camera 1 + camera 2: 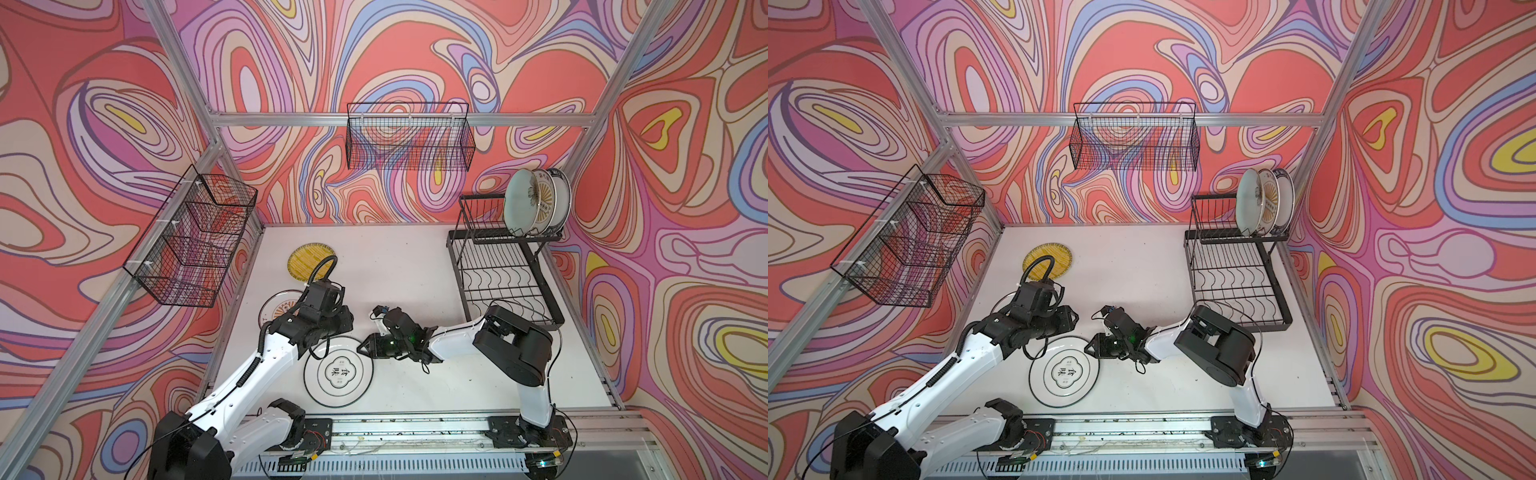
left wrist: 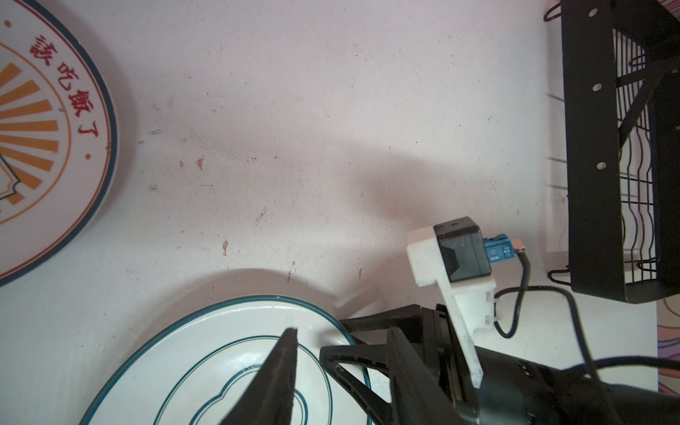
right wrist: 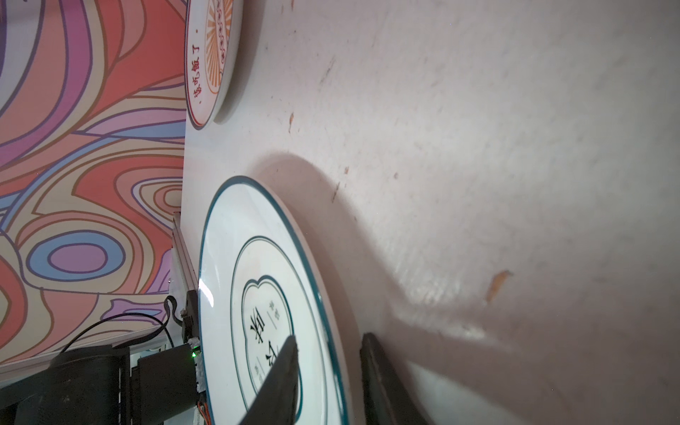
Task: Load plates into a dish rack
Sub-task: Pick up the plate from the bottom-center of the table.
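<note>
- Front rail [image 1: 415,428] with both arm bases is seen nearest; no task item on it.
- White plate with Chinese characters [image 1: 338,374] is found face up at the near middle of the worktop [image 1: 395,266]. Look: glossy glaze, thin dark-teal rim line, a second ring, a lobed centre panel with two black characters.
- Right pincer [image 3: 328,336] is set astride that plate's rim on the rack side. One finger [image 3: 283,379] is over the face, the other finger [image 3: 382,379] is outside the rim, low by the worktop. It is spread; a sliver of gap is seen at the outer finger, so no pinch is judged yet.
- Left pincer [image 2: 344,329] is partly spread, nothing pinched. One of its fingers [image 2: 283,368] is held over the plate's face near the same rim; it is well clear of the plate.
- Step judged: rim grasp before lift. The outer finger should be slid well under the rim before the squeeze. A deep bite is wanted, as the glaze looks slick. The two pincers are crowded and should be kept from knocking.
- Orange-sunburst plate [image 1: 276,309] is seen flat farther left, partly hidden under the left arm.
- Yellow striped plate [image 1: 309,259] is seen flat farther back.
- Dish rack [image 1: 503,278] is placed far right. Lower wavy slots are unfilled; three plates are stood on edge on the upper tier, the pale green plate [image 1: 521,203] in front.
- Mesh baskets [image 1: 409,137] are hung on the walls, not involved.
</note>
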{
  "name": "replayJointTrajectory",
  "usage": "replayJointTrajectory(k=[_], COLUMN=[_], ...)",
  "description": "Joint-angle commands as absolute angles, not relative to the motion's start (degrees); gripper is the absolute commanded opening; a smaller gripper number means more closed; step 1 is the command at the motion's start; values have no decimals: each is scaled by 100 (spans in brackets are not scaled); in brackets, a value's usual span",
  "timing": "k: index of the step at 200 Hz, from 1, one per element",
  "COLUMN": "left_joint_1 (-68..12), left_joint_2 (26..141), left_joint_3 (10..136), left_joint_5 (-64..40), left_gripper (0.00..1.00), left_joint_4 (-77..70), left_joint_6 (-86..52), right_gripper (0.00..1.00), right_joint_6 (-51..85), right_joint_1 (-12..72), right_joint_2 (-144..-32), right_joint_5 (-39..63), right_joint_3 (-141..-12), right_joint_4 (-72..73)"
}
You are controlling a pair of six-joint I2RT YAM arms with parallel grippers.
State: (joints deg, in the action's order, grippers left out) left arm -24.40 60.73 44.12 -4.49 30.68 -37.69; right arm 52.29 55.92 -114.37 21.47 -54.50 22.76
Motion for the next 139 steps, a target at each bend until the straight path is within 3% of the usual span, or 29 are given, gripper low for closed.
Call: replayJointTrajectory(k=[1,139], left_joint_1=[-2470,-2466], left_joint_2=[6013,6098], left_joint_3=[4463,4480], left_joint_5=[-470,-545], left_gripper=[44,44], left_joint_4=[3194,3181], left_joint_6=[-3711,-3675], right_gripper=[28,16], right_joint_6=[5245,5329], right_joint_1=[5633,5628], right_joint_2=[-11656,-11728], right_joint_5=[2074,1980], right_joint_3=[-5462,-5537], right_joint_4=[2135,2066])
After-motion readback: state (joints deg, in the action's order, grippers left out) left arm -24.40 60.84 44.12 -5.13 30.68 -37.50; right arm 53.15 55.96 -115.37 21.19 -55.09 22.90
